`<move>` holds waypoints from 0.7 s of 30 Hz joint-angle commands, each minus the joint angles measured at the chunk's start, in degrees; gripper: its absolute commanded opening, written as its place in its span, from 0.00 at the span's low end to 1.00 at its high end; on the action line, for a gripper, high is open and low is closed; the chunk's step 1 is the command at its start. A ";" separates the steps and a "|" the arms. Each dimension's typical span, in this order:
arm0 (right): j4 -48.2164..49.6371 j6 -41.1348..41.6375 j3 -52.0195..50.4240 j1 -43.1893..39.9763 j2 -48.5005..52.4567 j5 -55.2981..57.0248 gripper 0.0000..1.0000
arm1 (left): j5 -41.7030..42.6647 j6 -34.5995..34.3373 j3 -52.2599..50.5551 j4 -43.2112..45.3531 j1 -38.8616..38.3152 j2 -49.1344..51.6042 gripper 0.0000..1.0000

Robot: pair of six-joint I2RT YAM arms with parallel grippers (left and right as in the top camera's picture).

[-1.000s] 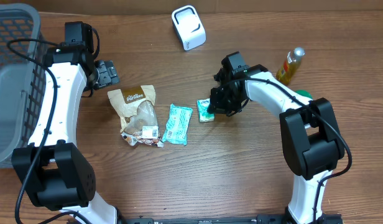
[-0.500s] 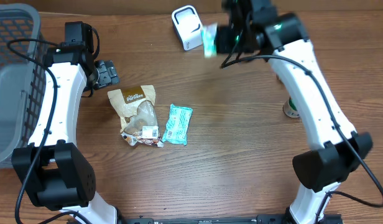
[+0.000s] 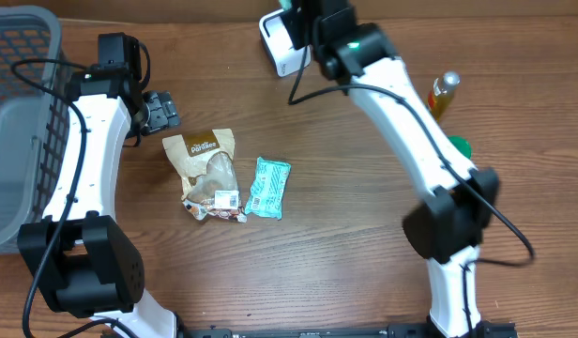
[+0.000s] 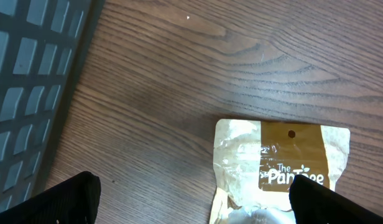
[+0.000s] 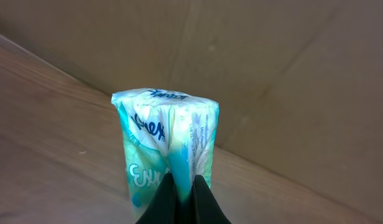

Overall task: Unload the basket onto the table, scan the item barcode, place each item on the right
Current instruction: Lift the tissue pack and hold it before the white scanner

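In the right wrist view my right gripper [image 5: 182,182] is shut on the lower edge of a green-and-white tissue pack [image 5: 165,134], held upright in front of a brown cardboard wall. Overhead, that gripper [image 3: 303,11] hangs at the table's far edge, just above the white barcode scanner [image 3: 282,44], and the arm hides most of the pack. My left gripper [image 3: 162,111] stands open at the left, above the top edge of a brown snack bag [image 3: 206,169]. In the left wrist view the bag [image 4: 281,165] lies at the right fingertip, partly hidden by it.
A teal packet [image 3: 268,188] lies right of the snack bag. A grey basket [image 3: 17,113] stands at the left edge. A yellow bottle [image 3: 441,97] and a green lid [image 3: 456,145] are at the right.
The right arm lifted the tissue pack off the table and carried it up and left to the far edge, over the scanner. The left arm has not moved.
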 commanded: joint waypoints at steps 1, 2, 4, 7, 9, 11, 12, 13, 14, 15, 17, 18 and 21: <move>6.51 -9.05 -0.24 0.11 7.17 6.93 0.04 | -0.72 0.24 0.46 0.07 -0.44 -0.96 1.00; 8.50 -10.80 -0.24 0.11 8.72 6.91 0.04 | -0.72 0.24 0.46 0.07 -0.44 -0.96 1.00; 12.02 -14.88 -0.24 0.09 11.37 6.91 0.04 | -0.72 0.24 0.46 0.07 -0.44 -0.96 1.00; 16.06 -20.61 -0.24 0.09 14.56 7.15 0.04 | -0.74 0.24 0.46 0.07 -0.44 -0.96 0.99; 18.62 -24.44 -0.24 0.09 16.39 7.96 0.04 | -0.74 0.24 0.46 0.07 -0.44 -0.96 1.00; 21.38 -27.76 -0.24 0.09 18.05 8.46 0.04 | -0.72 0.24 0.46 0.07 -0.44 -0.96 1.00; 23.43 -30.95 -0.24 0.13 19.28 8.63 0.04 | -0.74 0.24 0.46 0.07 -0.44 -0.96 1.00; 24.15 -32.24 -0.24 0.15 19.93 8.66 0.04 | -0.72 0.24 0.46 0.07 -0.44 -0.96 1.00; 24.59 -33.00 -0.24 0.15 20.22 9.22 0.04 | -0.72 0.24 0.46 0.07 -0.44 -0.96 1.00; 25.29 -32.96 -0.24 0.15 20.37 9.73 0.04 | -0.72 0.24 0.46 0.07 -0.44 -0.96 1.00; 26.53 -32.96 -0.24 0.15 20.46 10.12 0.04 | -0.74 0.24 0.46 0.07 -0.44 -0.96 1.00; 27.41 -32.98 -0.24 0.15 20.46 10.12 0.04 | -0.74 0.24 0.46 0.07 -0.44 -0.96 1.00; 28.17 -32.98 -0.24 0.15 20.46 10.10 0.04 | -0.74 0.24 0.46 0.07 -0.44 -0.96 0.99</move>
